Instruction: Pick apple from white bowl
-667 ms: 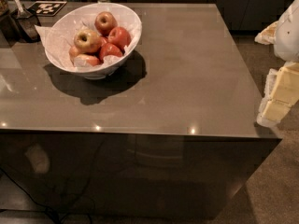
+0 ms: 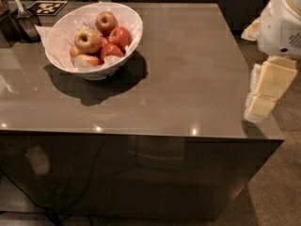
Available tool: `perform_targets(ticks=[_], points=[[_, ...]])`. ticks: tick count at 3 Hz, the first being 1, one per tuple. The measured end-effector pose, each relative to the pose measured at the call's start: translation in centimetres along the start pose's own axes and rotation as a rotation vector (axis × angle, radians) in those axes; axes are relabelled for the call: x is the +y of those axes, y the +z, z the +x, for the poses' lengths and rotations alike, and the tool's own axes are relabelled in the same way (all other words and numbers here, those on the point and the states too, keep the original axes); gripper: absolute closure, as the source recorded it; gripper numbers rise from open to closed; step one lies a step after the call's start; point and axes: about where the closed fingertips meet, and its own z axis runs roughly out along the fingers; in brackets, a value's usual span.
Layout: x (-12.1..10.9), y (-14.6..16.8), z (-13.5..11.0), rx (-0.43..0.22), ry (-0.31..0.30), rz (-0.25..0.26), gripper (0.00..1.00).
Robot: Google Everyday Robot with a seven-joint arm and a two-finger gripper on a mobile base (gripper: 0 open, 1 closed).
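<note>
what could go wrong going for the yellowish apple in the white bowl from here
1. The apple lies packed against red apples, so a grasp may catch or nudge a neighbour.
2. The white bowl flares wide over a small base; a push on its rim might tip or slide it.
3. The gripper hangs at the right edge of the table, far from the bowl, so the long reach may drift off target.

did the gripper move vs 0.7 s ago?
Yes, slightly left. The cream-coloured two-finger gripper at the glossy grey table's right edge now overlaps that edge more, nearer the large white paper-lined bowl, which has not shifted.
</note>
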Motion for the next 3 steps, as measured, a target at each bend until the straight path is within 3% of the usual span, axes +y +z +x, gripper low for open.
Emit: perform_targets(ticks=[1, 2, 3], points=[[-0.6, 0.2, -3.6, 0.011, -0.062, 0.0, 0.0], [-1.2, 1.3, -4.6, -0.001, -0.068, 0.004, 0.0], [-3.5, 2.9, -8.7, -0.026, -0.081, 0.008, 0.0]])
